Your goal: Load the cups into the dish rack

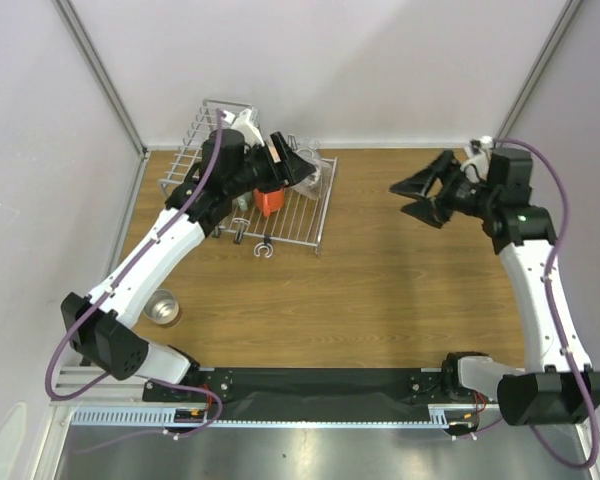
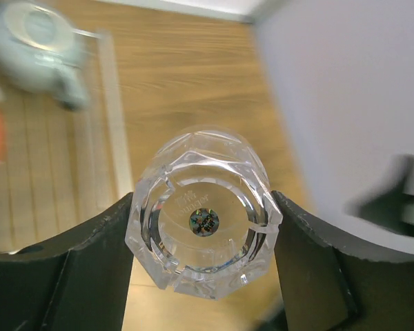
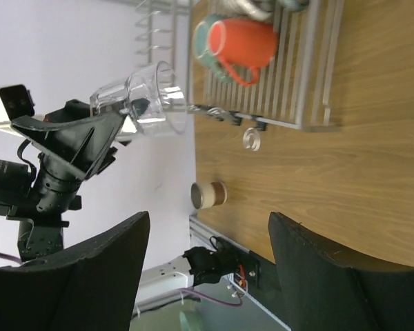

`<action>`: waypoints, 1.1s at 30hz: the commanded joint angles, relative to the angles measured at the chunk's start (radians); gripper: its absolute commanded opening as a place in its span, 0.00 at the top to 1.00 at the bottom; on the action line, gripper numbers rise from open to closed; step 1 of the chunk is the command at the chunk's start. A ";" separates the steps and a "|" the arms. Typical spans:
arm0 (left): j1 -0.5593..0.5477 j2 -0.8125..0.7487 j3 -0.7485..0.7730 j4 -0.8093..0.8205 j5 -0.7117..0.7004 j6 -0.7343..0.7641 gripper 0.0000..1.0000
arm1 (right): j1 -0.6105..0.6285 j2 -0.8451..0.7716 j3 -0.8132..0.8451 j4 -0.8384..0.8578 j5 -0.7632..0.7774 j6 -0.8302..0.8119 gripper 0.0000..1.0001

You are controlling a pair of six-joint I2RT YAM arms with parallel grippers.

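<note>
In the top view, a silver wire dish rack point(image 1: 298, 225) sits at the upper left of the brown wooden surface point(image 1: 400, 290). The left tool point(image 1: 302, 166) hangs over the rack's right part, clamped on a clear faceted glass point(image 1: 320, 170). An orange-red mug point(image 1: 270, 203) stands on the grid just beside it. A small round cup point(image 1: 163, 308) stands alone on the surface at lower left. At upper right, the right tool point(image 1: 400, 197) is spread wide and holds nothing.

In the left wrist view, the glass fills the lower centre, seen end-on. It is thick-walled and many-sided, with a small sticker at its middle. Black fingers point(image 2: 76, 276) press on both of its sides.

In the right wrist view, the glass lies tilted at upper left in the left tool. At the top, the orange-red mug sits in the rack beside a teal cup point(image 3: 203, 38).
</note>
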 commanded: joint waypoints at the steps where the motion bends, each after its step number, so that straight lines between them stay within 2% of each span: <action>1: 0.001 0.070 0.081 -0.143 -0.195 0.324 1.00 | -0.094 -0.065 0.039 -0.218 -0.002 -0.130 0.25; 8: -0.025 0.165 0.066 -0.078 -0.381 0.518 1.00 | -0.157 -0.070 0.151 -0.370 0.029 -0.216 0.25; 11: -0.028 0.215 0.075 -0.061 -0.358 0.567 1.00 | -0.168 -0.071 0.192 -0.405 0.043 -0.234 0.25; 25: -0.045 0.363 0.027 0.034 -0.359 0.532 1.00 | -0.184 -0.126 0.171 -0.439 0.066 -0.198 0.25; 33: -0.043 0.456 0.089 0.020 -0.413 0.564 1.00 | -0.191 -0.137 0.134 -0.450 0.063 -0.199 0.26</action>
